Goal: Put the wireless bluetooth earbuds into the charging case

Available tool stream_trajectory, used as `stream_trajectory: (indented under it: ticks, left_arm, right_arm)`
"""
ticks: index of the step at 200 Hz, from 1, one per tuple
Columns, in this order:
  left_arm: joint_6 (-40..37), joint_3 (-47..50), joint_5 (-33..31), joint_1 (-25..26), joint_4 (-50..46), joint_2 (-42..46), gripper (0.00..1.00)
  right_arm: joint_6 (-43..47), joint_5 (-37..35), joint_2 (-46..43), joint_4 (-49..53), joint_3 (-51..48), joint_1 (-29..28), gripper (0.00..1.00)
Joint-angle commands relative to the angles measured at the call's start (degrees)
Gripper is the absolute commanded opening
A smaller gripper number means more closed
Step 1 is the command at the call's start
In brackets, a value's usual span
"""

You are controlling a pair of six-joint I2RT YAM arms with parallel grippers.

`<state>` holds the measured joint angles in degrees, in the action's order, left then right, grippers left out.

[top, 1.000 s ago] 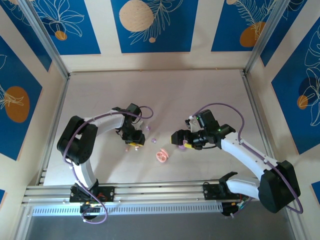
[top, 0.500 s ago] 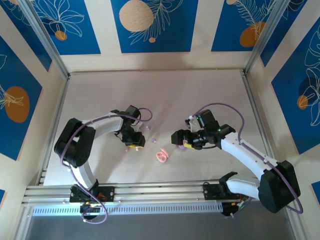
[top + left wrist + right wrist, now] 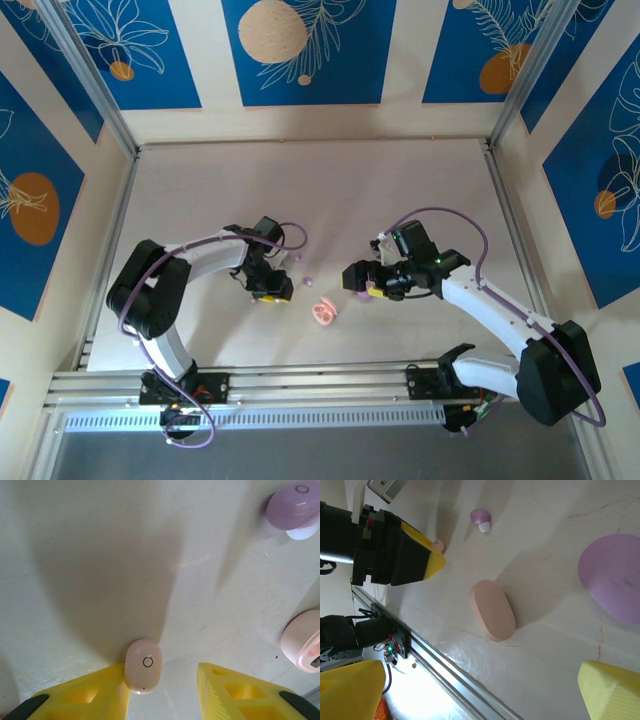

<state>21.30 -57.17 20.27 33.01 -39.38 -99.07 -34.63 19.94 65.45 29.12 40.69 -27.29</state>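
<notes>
Here, the middle of the table, somewhat toward its near edge, is shown with both arms reaching inward.

The left gripper is held low over the surface with its jaws partly spread. A pale pink earbud lies between its yellow fingers. The earbud touches the inner face of one finger and is clear of the other, so it is not pinched. It is a smooth, glossy, rounded oval, marked on top with a small dark ring and a tiny dot near one end.

A purple earbud lies apart from it, farther toward the table's centre. Its body is a rounded lilac dome bearing the same ring mark, and a white tip shows beneath it.

A pink oval case rests on the table between the two grippers, nearer the near edge than either earbud. It is much larger than the earbuds. Its lid is up.

The right gripper is held with its jaws spread wide, and nothing is gripped between its yellow fingers. A purple case lies flat on the table just ahead of them. Both earbuds described rest on the bare table, outside the cases.
</notes>
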Motion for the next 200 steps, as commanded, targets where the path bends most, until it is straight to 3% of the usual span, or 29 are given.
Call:
stream_trajectory:
  ticks: [1,121,200]
  left_arm:
    - [-0.76,-1.81,-0.21,0.13,-2.05,-1.13,0.39]
    - [-4.87,-9.04,-1.39,-1.81,-6.78,-5.60,0.36]
    - [-4.86,-8.52,-2.62,-1.82,-7.26,-6.58,0.34]
  right_arm:
    - [-0.50,1.68,-0.38,0.13,-0.45,0.22,0.99]
    - [-0.70,1.34,-1.57,0.24,-1.42,0.31,0.99]
    - [-0.88,1.13,-1.85,-0.03,-2.18,0.39,0.99]
